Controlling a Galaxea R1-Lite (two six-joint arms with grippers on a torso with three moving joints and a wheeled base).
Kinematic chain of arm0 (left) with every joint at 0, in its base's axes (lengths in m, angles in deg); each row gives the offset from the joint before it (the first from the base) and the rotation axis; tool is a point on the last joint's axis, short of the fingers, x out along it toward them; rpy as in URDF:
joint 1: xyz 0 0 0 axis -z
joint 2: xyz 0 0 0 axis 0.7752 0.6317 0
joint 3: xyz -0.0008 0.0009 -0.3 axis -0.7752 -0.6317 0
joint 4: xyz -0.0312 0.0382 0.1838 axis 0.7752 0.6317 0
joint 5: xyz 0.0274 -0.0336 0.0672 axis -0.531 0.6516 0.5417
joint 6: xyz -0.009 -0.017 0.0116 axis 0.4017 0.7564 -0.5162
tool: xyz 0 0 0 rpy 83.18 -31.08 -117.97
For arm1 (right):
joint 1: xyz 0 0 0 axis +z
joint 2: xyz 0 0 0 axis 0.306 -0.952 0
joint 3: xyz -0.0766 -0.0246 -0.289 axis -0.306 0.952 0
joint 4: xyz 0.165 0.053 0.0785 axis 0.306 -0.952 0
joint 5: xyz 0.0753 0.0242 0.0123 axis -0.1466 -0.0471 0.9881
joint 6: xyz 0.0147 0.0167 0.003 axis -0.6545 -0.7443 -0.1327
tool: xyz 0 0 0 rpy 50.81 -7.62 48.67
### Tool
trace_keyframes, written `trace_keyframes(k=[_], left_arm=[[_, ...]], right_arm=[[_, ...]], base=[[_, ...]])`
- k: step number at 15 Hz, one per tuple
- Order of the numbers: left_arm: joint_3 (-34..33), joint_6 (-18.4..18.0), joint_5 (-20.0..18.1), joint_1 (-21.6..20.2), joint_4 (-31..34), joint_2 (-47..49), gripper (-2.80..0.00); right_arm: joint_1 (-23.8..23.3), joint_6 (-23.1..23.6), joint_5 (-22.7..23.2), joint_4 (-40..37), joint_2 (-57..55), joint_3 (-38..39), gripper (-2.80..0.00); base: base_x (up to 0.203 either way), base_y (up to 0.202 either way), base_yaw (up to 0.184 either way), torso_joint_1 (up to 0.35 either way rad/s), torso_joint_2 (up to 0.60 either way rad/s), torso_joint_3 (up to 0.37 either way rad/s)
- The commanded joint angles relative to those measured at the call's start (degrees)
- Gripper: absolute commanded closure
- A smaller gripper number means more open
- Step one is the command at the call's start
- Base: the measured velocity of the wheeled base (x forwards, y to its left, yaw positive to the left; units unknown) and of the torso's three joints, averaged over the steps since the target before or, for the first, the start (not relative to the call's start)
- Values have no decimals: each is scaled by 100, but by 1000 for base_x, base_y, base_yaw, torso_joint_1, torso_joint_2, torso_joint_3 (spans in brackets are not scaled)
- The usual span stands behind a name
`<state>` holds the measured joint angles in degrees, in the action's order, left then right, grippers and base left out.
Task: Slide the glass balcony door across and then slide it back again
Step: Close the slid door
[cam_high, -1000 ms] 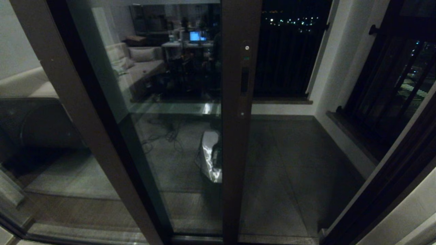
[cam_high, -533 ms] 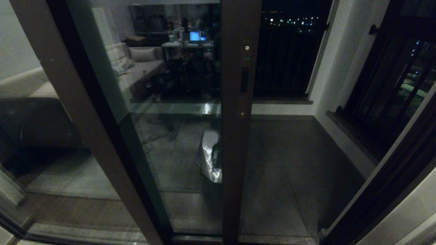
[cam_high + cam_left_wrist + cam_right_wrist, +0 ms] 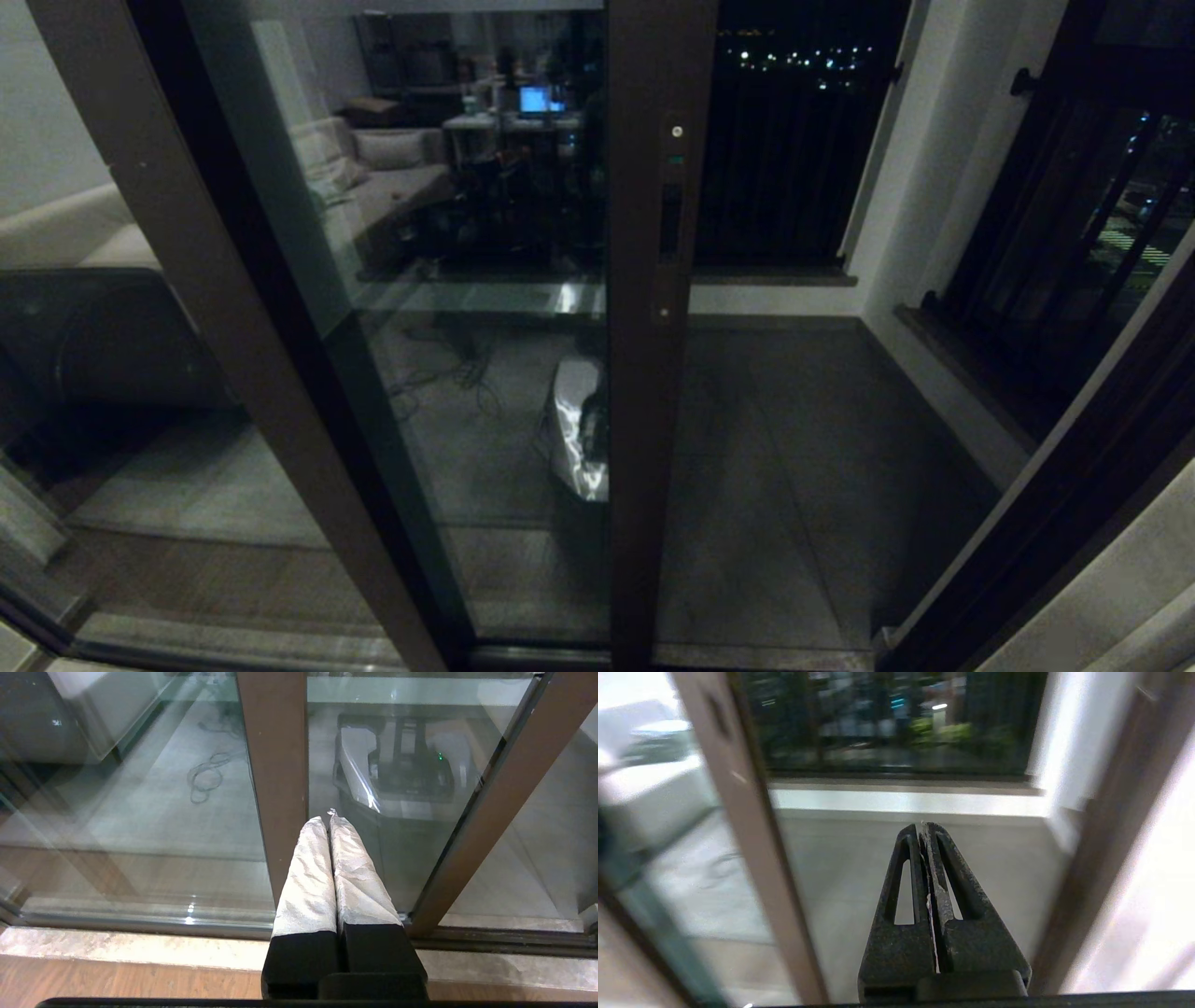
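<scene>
Dim balcony: grey tiled floor, white wall, dark night window.

Left hand and right hand (both low, extended forward) with fingers pressed together.

The balcony floor is paved in large dark grey tiles and runs back to a low white wall under the window. It shows bare through the open gap on the right of the door. Nearer the robot, a pale stone threshold lies along the foot of the sliding track, with wooden flooring on the room side of it. A loose cable appears on the floor in the glass (whether reflected or seen through the pane cannot be told).
</scene>
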<state>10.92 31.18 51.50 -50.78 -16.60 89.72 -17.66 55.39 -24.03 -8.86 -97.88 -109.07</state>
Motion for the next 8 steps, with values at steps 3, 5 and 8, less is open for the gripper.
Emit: trace_keyframes(k=[3, 5, 8], left_arm=[[1, 0, 1, 3, -1, -4, 0], [-1, 0, 1, 4, 6, -4, 0], [1, 0, 1, 3, 6, -4, 0]], right_arm=[[398, -389, 381, -205, -2778, -1967, 0], [1173, -606, 373, -353, -3567, -2657, 0], [2780, -731, -529, -568, -4262, -3167, 0]], base=[[0, 0, 0, 0, 0, 0], [0, 0, 0, 0, 0, 0], [0, 0, 0, 0, 0, 0]])
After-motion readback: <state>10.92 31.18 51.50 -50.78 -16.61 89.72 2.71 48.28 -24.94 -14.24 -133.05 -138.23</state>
